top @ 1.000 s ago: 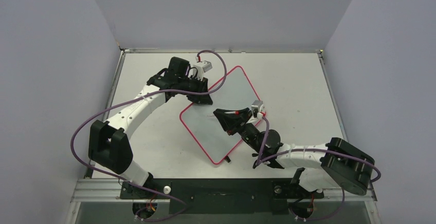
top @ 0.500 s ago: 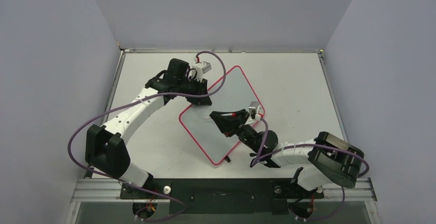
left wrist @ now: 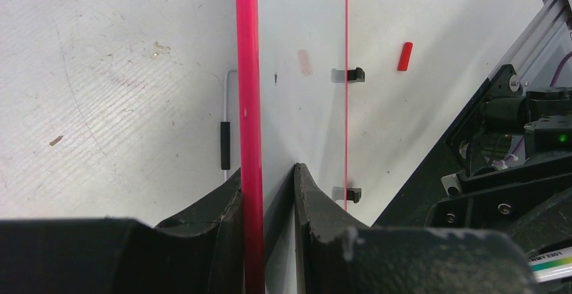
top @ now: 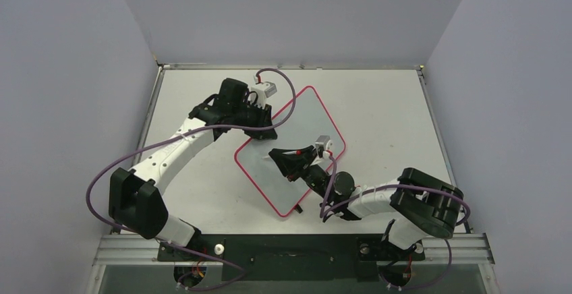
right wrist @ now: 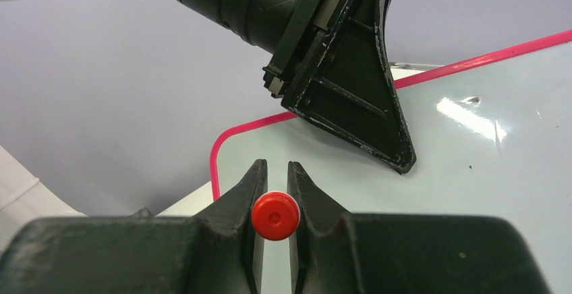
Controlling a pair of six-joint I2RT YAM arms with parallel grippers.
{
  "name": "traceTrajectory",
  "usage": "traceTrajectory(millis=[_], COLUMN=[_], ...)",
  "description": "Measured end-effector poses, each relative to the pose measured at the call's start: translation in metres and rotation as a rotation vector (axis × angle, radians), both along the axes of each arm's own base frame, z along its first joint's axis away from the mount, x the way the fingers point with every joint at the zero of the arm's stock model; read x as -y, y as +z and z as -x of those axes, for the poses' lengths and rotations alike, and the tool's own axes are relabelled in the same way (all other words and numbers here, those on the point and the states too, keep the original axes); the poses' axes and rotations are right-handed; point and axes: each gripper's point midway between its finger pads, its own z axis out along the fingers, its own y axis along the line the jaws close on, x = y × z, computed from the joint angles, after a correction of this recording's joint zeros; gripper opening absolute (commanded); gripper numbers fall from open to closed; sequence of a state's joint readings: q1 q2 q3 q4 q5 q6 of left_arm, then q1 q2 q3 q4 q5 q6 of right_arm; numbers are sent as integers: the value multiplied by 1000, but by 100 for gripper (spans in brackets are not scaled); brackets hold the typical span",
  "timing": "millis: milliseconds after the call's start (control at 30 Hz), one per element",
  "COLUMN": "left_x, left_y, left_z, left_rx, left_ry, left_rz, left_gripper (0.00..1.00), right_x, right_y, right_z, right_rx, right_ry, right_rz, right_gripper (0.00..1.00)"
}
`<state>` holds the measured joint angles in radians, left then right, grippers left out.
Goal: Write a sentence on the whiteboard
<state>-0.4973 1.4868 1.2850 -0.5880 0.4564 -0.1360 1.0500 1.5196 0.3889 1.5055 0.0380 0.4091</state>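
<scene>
Where the whiteboard [top: 297, 122] lies: held up slantwise above the counter [top: 391, 105], between the two arms, one corner toward the far wall, writing face up.
Border: thin red-pink rim with rounded corners; two black clips [left wrist: 351, 74] sit on one long edge.
Sentence: none shows; the face reads blank in all three views, so the writing is judged not yet begun.
Left gripper [left wrist: 268, 172]: jaws nearly closed, one on each side of the red border at the board's far-left edge, pinching it.
Right gripper [right wrist: 275, 166]: jaws closed on a red marker [right wrist: 275, 216], seen end-on, over the middle of the board; whether the tip touches the face cannot be told.
Loose items: a red cap [left wrist: 404, 56] on the counter beyond the clip edge; a thin metal rod with a black sleeve [left wrist: 224, 139] just beside the pinched edge.
Handling, board (judged): thin, stiff and light; the glossy face offers little friction, so pen pressure would likely slide or turn it unless pinned.
Where to hold, board (judged): the rim only, off the writing area, as the left jaws do; a grip near a corner resists turning best.
Handling, marker (judged): light, rigid, with a smooth round barrel liable to roll or tilt between flat jaws; hold across the barrel and press lightly.
</scene>
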Motion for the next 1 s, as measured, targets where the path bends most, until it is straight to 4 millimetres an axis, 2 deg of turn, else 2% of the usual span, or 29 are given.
traceTrajectory(millis=[300, 700, 1000], left_x=[1, 1, 2], left_y=[1, 3, 3], left_z=[1, 4, 4], left_rx=[7, 16, 18], left_ry=[2, 10, 12], left_rz=[-6, -16, -20], left_gripper=[0, 0, 0], right_x=[-5, -8, -13], right_y=[1, -10, -11], right_z=[-3, -11, -4], right_rx=[5, -16, -12], right_ry=[-8, -37, -17], right_rz=[-1, 15, 10], right_gripper=[0, 0, 0])
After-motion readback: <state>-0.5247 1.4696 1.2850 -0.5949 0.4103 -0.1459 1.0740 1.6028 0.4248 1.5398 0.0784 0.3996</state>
